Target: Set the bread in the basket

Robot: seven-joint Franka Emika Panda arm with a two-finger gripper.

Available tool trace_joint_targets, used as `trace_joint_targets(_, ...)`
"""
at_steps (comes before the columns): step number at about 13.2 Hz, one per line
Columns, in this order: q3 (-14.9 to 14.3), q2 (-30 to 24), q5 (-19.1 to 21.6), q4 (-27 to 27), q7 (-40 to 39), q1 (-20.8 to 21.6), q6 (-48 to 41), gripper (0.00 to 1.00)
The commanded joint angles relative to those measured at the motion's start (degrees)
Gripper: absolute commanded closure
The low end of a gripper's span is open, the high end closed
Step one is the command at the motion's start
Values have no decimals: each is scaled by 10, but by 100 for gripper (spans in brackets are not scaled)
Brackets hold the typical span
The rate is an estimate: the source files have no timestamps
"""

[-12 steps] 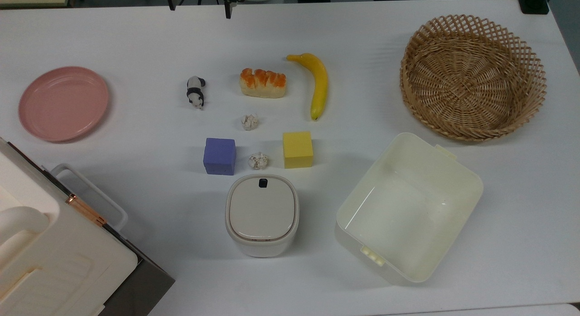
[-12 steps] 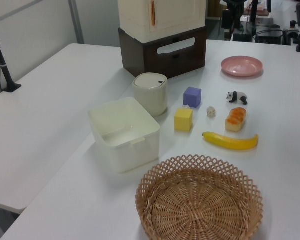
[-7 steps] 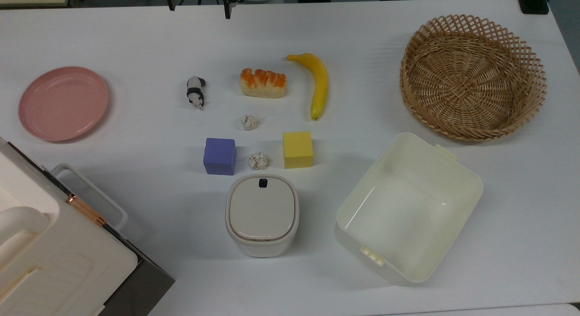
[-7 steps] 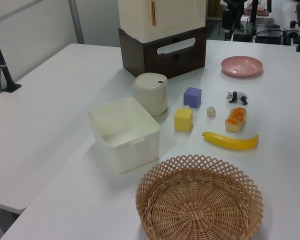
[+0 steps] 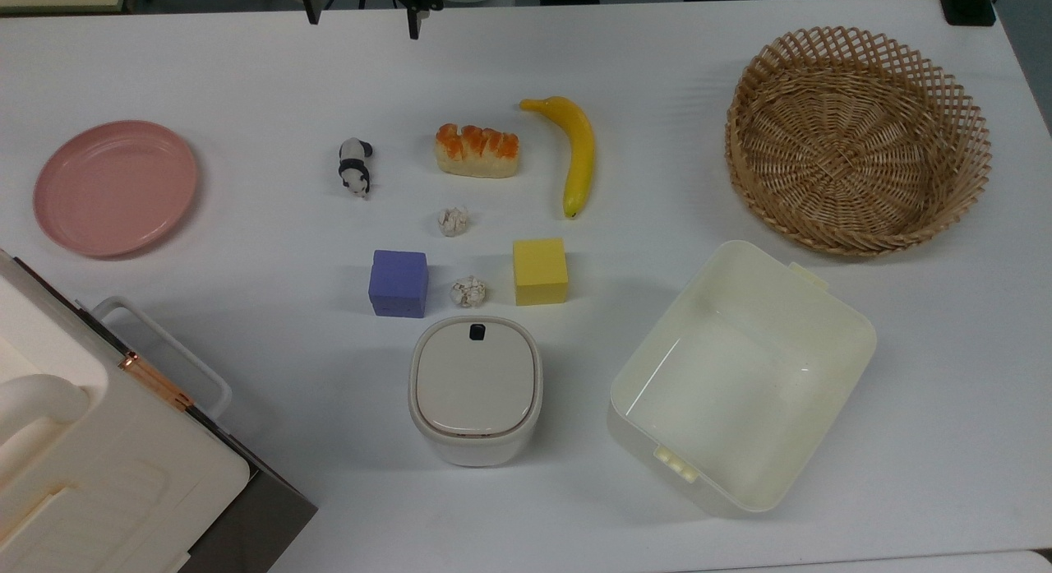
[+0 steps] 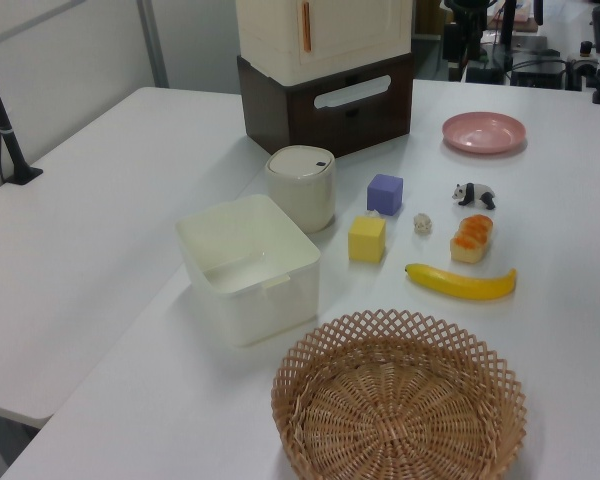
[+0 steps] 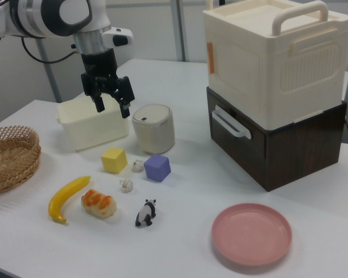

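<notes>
The gripper (image 7: pixel 110 103) hangs high above the tabletop (image 5: pixel 246 63) with its jaws spread and nothing between them, well apart from everything it has to deal with. In the top view its dark fingertips (image 5: pixel 413 24) poke in at the far edge.

The bread (image 5: pixel 477 151) lies flat on the tabletop, ridged orange top up, untouched. In the top view the banana (image 5: pixel 575 150) sits just beside it on the top view's right, the panda figurine (image 5: pixel 354 166) is off to the top view's left, and a crumpled paper ball (image 5: pixel 453 221) lies nearer the camera. The wicker basket (image 5: pixel 945 104) stands well apart at the top view's far right, with nothing in it.

The task looks barely begun; the reach to the loaf comes first. The main risk, I'd say, is the banana: a descent a little off toward it could put one finger on the fruit and shove it or pinch both. The loaf's rounded sides might also let it squirt out if gripped near an end. On the carry, the cream tub (image 5: pixel 846 310) stands close to the basket, so an early release could land the bread there or on the lattice rim.
</notes>
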Motion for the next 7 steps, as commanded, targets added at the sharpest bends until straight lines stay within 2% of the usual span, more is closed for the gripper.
trace_joint_targets(1, -3, -4, -2, -5, -8, 8, 3, 0)
trace_joint_targets(2, -3, -4, -1, -4, -24, 7, 4, 0)
trace_joint_targets(7, -3, 9, 0, -13, -224, 20, 2, 0)
